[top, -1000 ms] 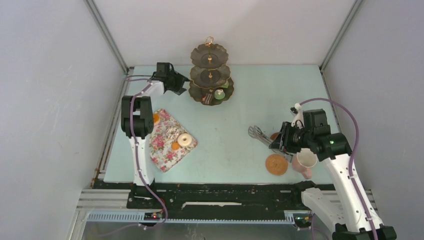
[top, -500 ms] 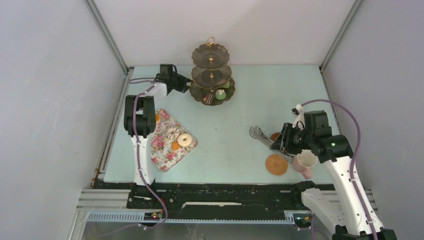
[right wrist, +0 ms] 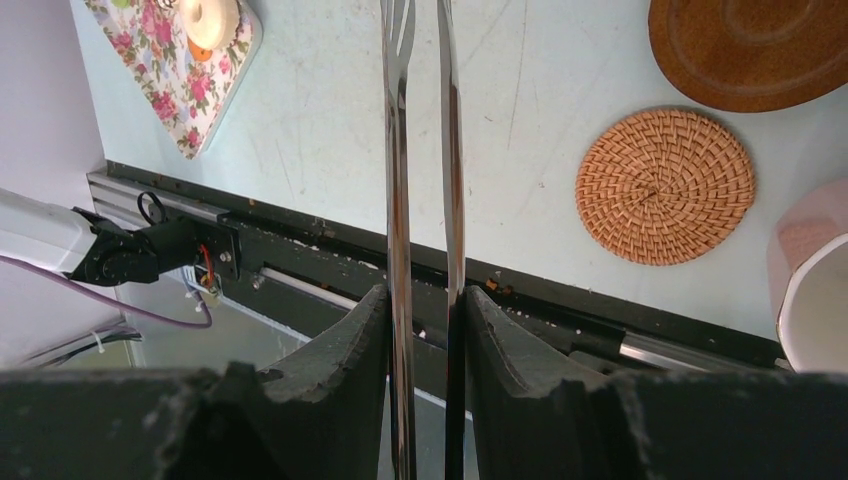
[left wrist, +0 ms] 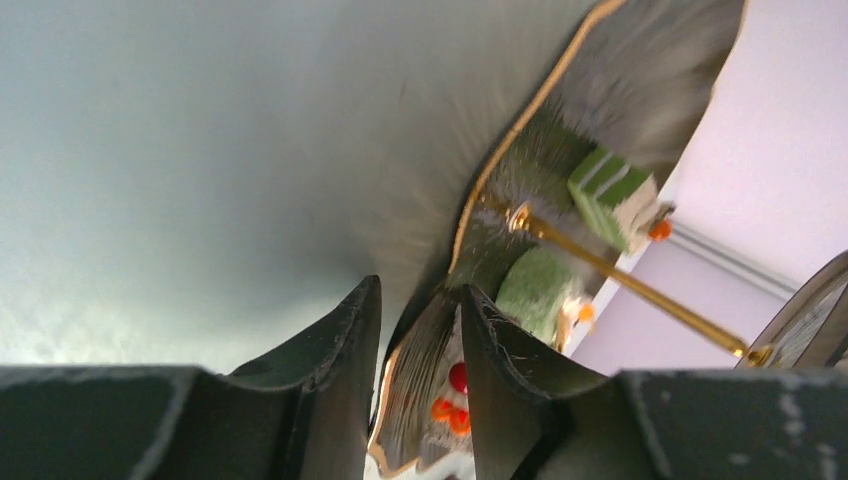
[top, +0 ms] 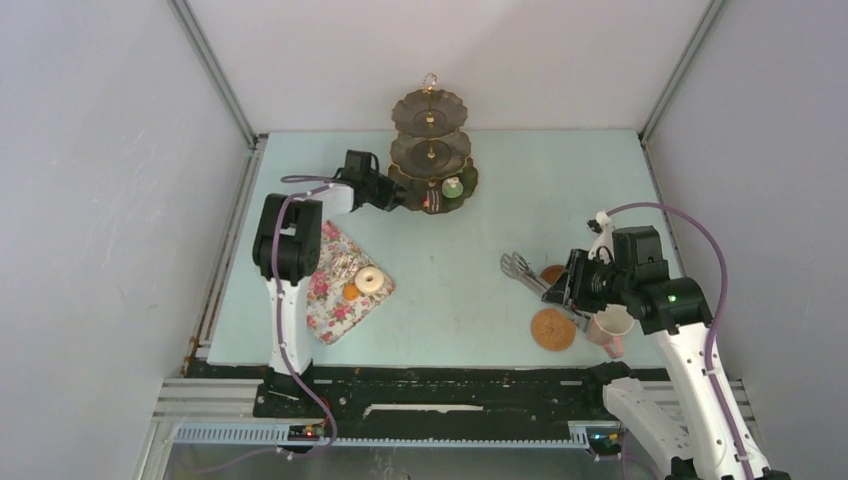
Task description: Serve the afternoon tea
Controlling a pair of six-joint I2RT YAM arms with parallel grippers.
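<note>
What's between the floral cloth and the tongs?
Nothing. The top view shows only bare table between the cloth and the tongs.

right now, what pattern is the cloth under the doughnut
Pink roses on white; the cloth shows best in the right wrist view.

A lab test booth: blank white panel walls, aluminium frame rails, pale-green table.

Table: cake stand, cloth, coasters, cup.
</note>
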